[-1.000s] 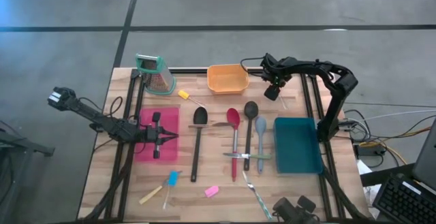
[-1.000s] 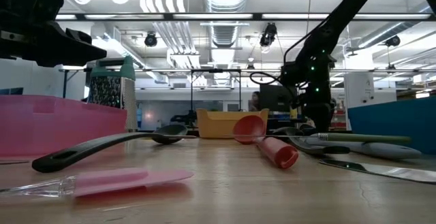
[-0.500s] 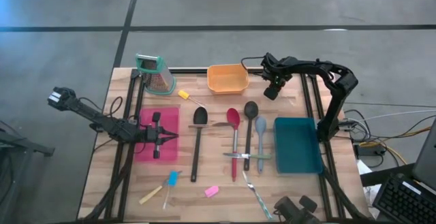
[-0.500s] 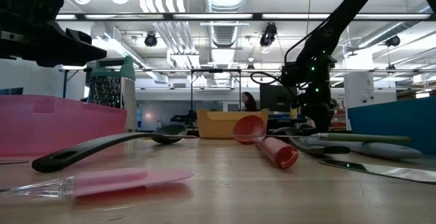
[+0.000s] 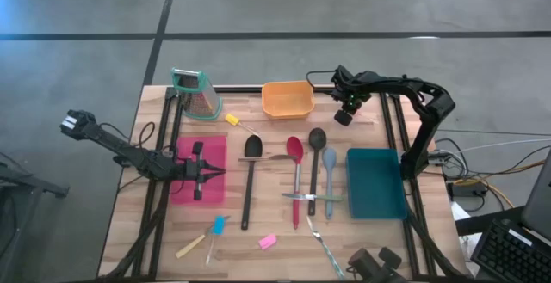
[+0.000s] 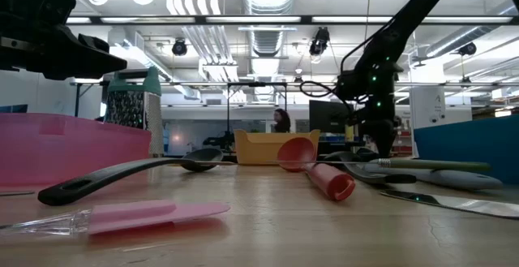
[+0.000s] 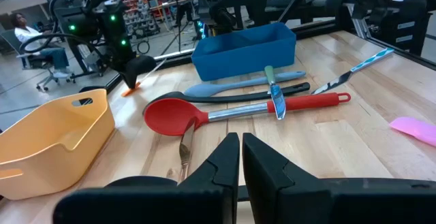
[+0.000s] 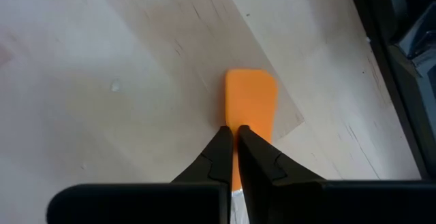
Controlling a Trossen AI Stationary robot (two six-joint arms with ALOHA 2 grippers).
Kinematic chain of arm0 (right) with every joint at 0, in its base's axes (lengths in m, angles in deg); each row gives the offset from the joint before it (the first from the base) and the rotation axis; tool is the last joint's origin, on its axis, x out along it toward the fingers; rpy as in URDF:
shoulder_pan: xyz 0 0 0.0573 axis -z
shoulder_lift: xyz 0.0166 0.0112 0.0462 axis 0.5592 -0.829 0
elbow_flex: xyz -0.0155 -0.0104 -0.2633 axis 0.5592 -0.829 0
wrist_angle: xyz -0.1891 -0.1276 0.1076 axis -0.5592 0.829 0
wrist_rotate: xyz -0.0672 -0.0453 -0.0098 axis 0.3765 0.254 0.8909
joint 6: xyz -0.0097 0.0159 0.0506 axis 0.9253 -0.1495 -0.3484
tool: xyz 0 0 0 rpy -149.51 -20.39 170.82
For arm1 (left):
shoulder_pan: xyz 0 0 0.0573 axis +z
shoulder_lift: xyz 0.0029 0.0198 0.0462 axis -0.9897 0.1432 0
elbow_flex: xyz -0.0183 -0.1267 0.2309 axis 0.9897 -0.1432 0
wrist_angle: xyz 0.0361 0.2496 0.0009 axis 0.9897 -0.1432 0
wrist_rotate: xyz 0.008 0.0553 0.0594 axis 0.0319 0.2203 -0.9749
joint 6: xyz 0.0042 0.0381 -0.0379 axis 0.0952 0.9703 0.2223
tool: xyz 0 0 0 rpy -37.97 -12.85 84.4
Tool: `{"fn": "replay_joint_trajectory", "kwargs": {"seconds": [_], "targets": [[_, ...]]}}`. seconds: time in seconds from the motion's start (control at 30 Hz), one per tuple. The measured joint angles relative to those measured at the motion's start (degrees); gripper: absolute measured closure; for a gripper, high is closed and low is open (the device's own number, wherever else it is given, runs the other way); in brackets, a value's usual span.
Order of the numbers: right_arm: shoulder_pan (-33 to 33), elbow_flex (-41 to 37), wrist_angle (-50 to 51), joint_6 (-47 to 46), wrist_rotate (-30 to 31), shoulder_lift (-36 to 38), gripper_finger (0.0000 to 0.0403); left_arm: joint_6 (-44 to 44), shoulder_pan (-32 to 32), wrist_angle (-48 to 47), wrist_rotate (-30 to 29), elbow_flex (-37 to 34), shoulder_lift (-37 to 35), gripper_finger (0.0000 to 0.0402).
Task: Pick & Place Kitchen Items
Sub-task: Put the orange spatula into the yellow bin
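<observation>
orange-tipped tool (image 8: 250,105) just below shut, empty right jaws

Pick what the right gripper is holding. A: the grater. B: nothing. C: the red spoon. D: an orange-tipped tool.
B: in the right wrist view, the right gripper is shut empty above the orange-tipped tool, beside the orange tub.
</observation>
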Motion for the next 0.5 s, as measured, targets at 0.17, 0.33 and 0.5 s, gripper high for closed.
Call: {"fn": "replay_joint_trajectory", "kwargs": {"seconds": [0.17, 0.33, 0.5], "targets": [[0.0, 0.0, 0.6, -0.7, 0.1, 0.2, 0.0395, 0.0, 0.0, 0.0, 0.0, 0.0, 0.0, 0.0378], [0.0, 0.0, 0.7, -2.8, 0.2, 0.2, 0.0395, 0.0, 0.0, 0.0, 0.0, 0.0, 0.0, 0.0378], [0.0, 0.0, 1.0, -2.5, 0.2, 0.2, 0.0393, 0.0, 0.0, 0.0, 0.0, 0.0, 0.0, 0.0378]]}}
